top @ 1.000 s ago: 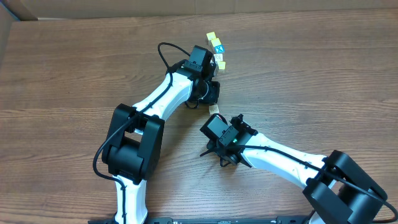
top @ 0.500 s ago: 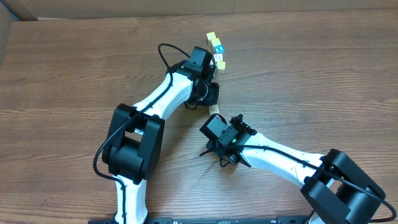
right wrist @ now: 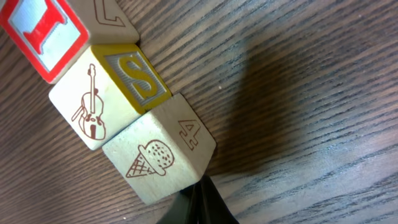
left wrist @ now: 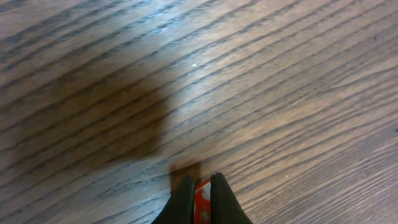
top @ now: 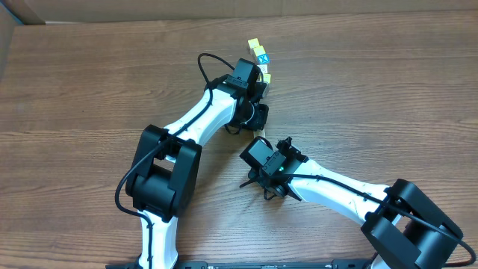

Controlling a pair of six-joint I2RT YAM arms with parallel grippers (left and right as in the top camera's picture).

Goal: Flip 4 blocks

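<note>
In the right wrist view three blocks lie in a touching row: a red-framed I block [right wrist: 40, 28], a violin block with a yellow S face [right wrist: 93, 99], and an ice-cream block with a 4 [right wrist: 158, 158]. My right gripper [right wrist: 199, 205] is shut, its tips against the lower corner of the ice-cream block. My left gripper [left wrist: 200, 196] is shut just above the wood, and a sliver of a red-framed block [left wrist: 202, 193] shows in the slit between its fingers. From overhead the left gripper [top: 259, 81] sits beside a cream block [top: 267, 77].
A yellow-topped cube [top: 254, 43] and a blue-faced cube [top: 261, 57] stand just beyond the left gripper. A cream block edge [top: 256, 131] peeks out by the right wrist [top: 267, 163]. The wooden table [top: 373, 97] stretches to both sides.
The left arm has shifted a little, away from the cubes at the back. The right arm has not moved.
</note>
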